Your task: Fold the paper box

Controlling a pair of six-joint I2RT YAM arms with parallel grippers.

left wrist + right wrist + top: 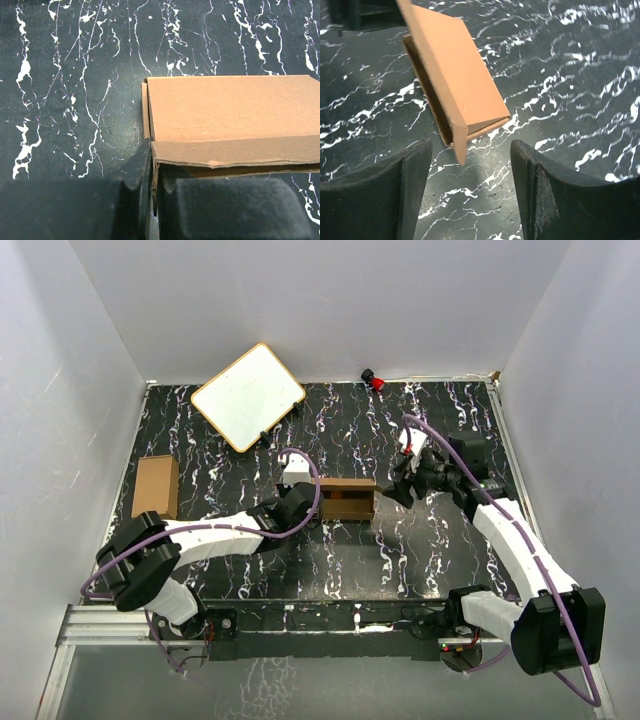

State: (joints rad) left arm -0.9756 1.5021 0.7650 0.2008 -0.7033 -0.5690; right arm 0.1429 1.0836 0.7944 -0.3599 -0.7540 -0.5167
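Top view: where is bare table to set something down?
Bare: the near strip between the paper box and the arm bases; the far middle, between the white board and right gripper. Crowded: the centre, around the box and left gripper.

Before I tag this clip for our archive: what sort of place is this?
Probably a lab robot test cell: plain white partition walls enclose a black white-veined tabletop, with an aluminium mounting rail at its near edge.
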